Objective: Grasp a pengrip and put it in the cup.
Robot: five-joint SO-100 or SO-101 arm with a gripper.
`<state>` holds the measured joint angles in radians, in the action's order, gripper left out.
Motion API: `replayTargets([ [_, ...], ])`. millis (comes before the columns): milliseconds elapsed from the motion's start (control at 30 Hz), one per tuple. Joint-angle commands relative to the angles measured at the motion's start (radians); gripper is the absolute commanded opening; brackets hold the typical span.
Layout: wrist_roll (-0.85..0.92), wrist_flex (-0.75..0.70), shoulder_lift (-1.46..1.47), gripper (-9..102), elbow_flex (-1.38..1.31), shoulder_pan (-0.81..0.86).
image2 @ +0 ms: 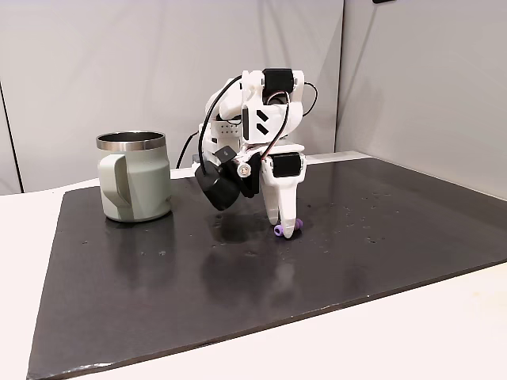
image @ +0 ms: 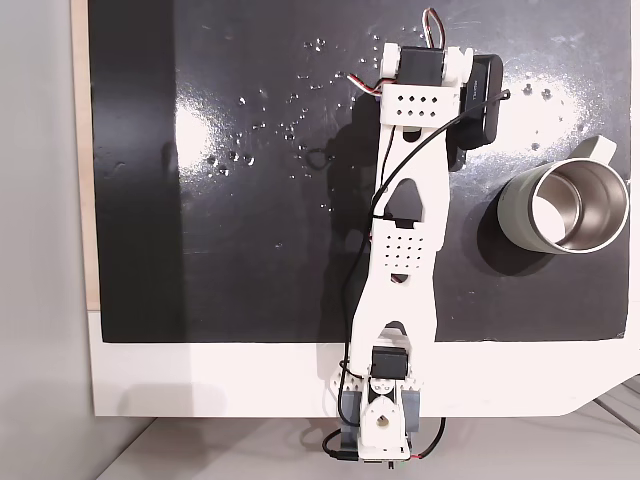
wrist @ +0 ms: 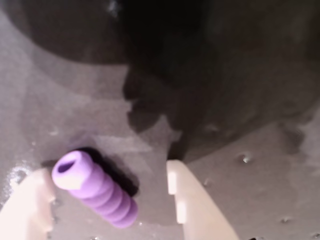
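Observation:
The purple ribbed pengrip (wrist: 95, 189) lies on the black mat between my two white fingers. It sits close to the left finger (wrist: 27, 210), with a clear gap to the right finger (wrist: 192, 200). My gripper (wrist: 105, 172) is open, its tips down on the mat. From the side, the gripper (image2: 287, 229) stands upright over the pengrip (image2: 281, 231). The grey-green cup (image2: 135, 178) with a steel inside stands upright to the left of the arm in that view. From above, the cup (image: 565, 205) is at the right, handle pointing to the upper right.
The black mat (image: 240, 250) covers a white table (image: 200, 380). Small shiny specks (image: 290, 125) are scattered near the arm's far end. A black boxy part (image: 482, 95) hangs off the wrist on the cup's side. Walls stand behind the table.

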<state>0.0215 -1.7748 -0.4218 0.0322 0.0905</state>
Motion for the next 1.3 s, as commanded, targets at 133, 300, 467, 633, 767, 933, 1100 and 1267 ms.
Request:
replayTargets([
  [133, -0.02, 0.014, 0.002, 14, -0.06, 0.008],
  [300, -0.025, 0.014, 0.002, 8, -0.063, 0.008],
  [467, -0.031, 0.014, 0.002, 2, -0.063, 0.014],
  [633, -0.031, 0.011, 0.003, 0, -0.064, 0.015],
  [767, -0.041, 0.005, 0.002, 0, -0.072, 0.02],
  [933, -0.049, -0.008, -0.052, 0, -0.071, 0.02],
  [1100, -0.061, -0.009, -0.186, 0, -0.008, 0.012],
  [1267, -0.071, -0.014, -0.362, 0, 0.075, 0.0],
])
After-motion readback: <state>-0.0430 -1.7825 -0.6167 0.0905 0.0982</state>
